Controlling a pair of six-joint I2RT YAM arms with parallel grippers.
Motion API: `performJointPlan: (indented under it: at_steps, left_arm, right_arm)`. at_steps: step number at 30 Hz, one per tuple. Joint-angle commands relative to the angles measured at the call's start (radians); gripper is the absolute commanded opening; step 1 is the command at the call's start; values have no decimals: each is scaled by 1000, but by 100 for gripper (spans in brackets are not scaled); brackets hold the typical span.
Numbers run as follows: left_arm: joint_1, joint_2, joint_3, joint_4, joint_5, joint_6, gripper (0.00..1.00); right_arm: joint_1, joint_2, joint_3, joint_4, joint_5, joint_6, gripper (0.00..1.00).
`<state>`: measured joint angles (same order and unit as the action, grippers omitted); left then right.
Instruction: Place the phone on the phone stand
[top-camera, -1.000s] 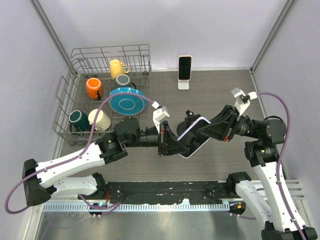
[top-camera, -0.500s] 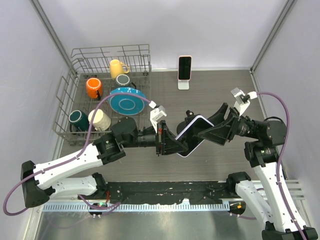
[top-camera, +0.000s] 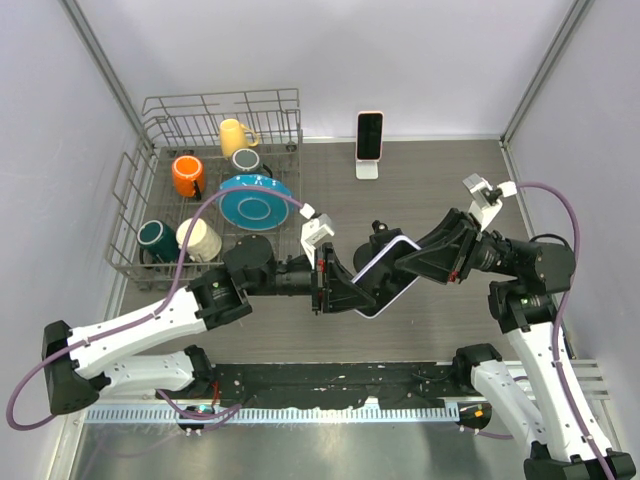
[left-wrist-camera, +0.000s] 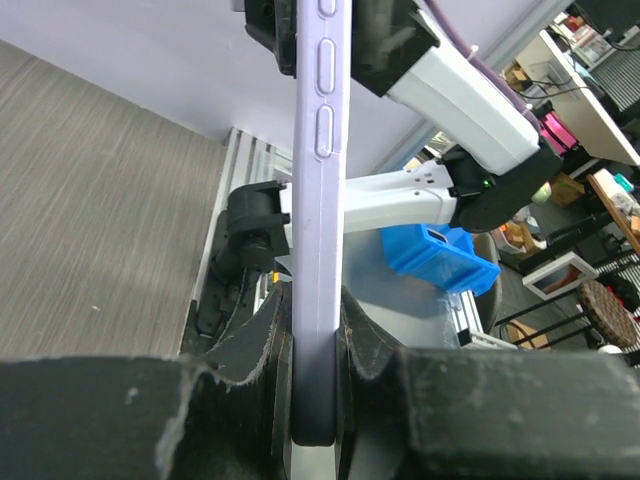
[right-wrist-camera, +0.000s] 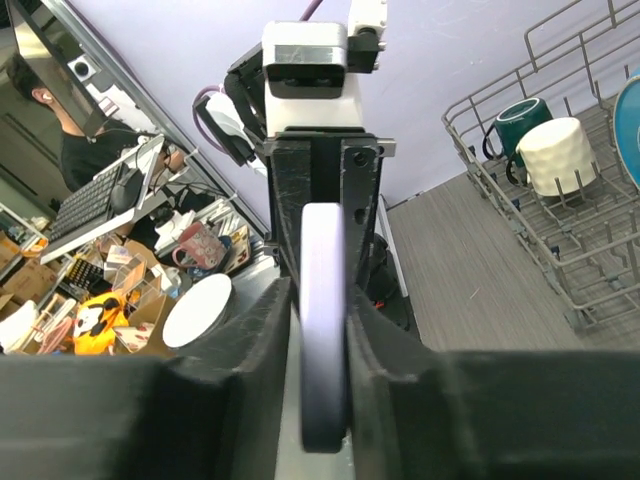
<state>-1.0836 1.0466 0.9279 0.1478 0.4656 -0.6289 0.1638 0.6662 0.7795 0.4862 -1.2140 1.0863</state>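
Note:
A lavender-cased phone (top-camera: 398, 290) is held tilted in the air over the middle of the table. My left gripper (top-camera: 352, 285) is shut on its lower left end and my right gripper (top-camera: 405, 262) is closing on its upper right end. In the left wrist view the phone's edge (left-wrist-camera: 318, 200) rises between my fingers (left-wrist-camera: 318, 380). In the right wrist view the phone (right-wrist-camera: 323, 300) sits between my fingers (right-wrist-camera: 323, 385). A white phone stand (top-camera: 367, 170) at the back centre carries a pink-cased phone (top-camera: 369, 133).
A wire dish rack (top-camera: 150, 180) at the back left holds a blue plate (top-camera: 255, 203) and several mugs. Walls close in the left, back and right sides. A metal rail (top-camera: 330, 410) runs along the near edge.
Half a second ago my right gripper's fingers were spread open beside the phone; now they are closing on it again. The left gripper has kept its hold, nearly still.

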Motion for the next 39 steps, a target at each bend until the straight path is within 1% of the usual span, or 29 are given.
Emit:
performJointPlan:
  at_steps: [1, 2, 3, 4, 5, 7, 8, 9, 10, 11, 12, 13, 14, 15, 16, 17, 18, 19, 20, 21, 22, 23, 25, 28, 30, 33, 35, 37, 39]
  left_arm:
    - [4, -5, 26, 114, 16, -12, 0]
    - [4, -7, 25, 114, 16, -12, 0]
    - [4, -4, 26, 113, 18, -12, 0]
    - [4, -3, 26, 113, 16, -12, 0]
    - [4, -2, 26, 111, 15, -15, 0]
    - [4, 0, 34, 73, -5, -15, 0]
    - [4, -2, 41, 43, -28, -12, 1]
    - [4, -5, 57, 12, -92, -3, 8]
    - [4, -17, 63, -46, -129, 0, 36]
    - [4, -23, 74, -75, -183, 1, 50]
    - [4, -29, 83, -117, -305, -5, 61]
    - [4, -36, 94, -213, -383, -12, 72]
    - [4, -51, 103, -247, -447, -18, 75]
    - [4, -54, 106, -276, -512, -34, 76]
    - [4, -57, 111, -337, -627, -43, 78]
    - [4, -56, 121, -367, -668, -52, 78]
    - [4, -51, 124, -390, -706, -58, 78]
    - [4, -40, 127, -419, -743, -64, 77]
    - [4, -8, 134, -427, -751, -68, 75]
    - [4, 10, 137, -429, -752, -71, 73]
    - [2, 36, 141, -432, -754, -81, 71]
    - [1, 82, 150, -430, -763, -87, 70]
    - [-15, 139, 164, -427, -812, -92, 71]
    - [-50, 249, 204, -398, -912, -78, 73]
    - [-76, 337, 244, -376, -990, -52, 77]
    - [-88, 415, 305, -364, -1065, -25, 77]
    - [-88, 473, 328, -337, -1078, 4, 74]
    - [-90, 516, 345, -314, -1088, 23, 66]
    - [-88, 543, 351, -292, -1110, 44, 61]
  right_arm:
    - [8, 3, 9, 55, -1, 8, 24]
    - [8, 0, 9, 49, 2, -8, 7]
    - [8, -2, 9, 22, 7, -23, 1]
    - [8, -11, 10, -3, 28, -43, 1]
    - [8, -22, 13, -33, 45, -107, 1]
    - [8, -43, 33, -176, 91, -190, 1]
    - [8, -60, 50, -260, 164, -256, 1]
    - [8, -63, 69, -410, 201, -355, 1]
    - [8, -71, 90, -457, 237, -385, 1]
    - [6, -80, 98, -487, 322, -405, 1]
    - [8, -86, 110, -605, 365, -460, 1]
    - [9, -91, 136, -656, 433, -479, 1]
    - [8, -97, 144, -697, 483, -494, 1]
    - [8, -120, 148, -748, 580, -503, 1]
    - [8, -132, 158, -780, 641, -520, 1]
    - [8, -146, 165, -817, 698, -529, 1]
    - [6, -164, 194, -887, 831, -537, 1]
    - [8, -174, 216, -931, 900, -552, 1]
    - [6, -177, 240, -977, 986, -562, 1]
    - [6, -178, 266, -1071, 1060, -574, 1]
    - [8, -169, 324, -1121, 1208, -591, 1]
    - [6, -160, 352, -1205, 1296, -600, 1]
    - [8, -133, 423, -1271, 1425, -623, 1]
    - [8, -122, 471, -1331, 1490, -654, 1]
    - [8, -128, 480, -1338, 1493, -672, 1]
    - [6, -128, 484, -1336, 1463, -697, 1]
    - [8, -125, 481, -1327, 1414, -710, 1]
    - [8, -122, 474, -1316, 1372, -732, 1]
    - [8, -105, 458, -1301, 1271, -756, 1]
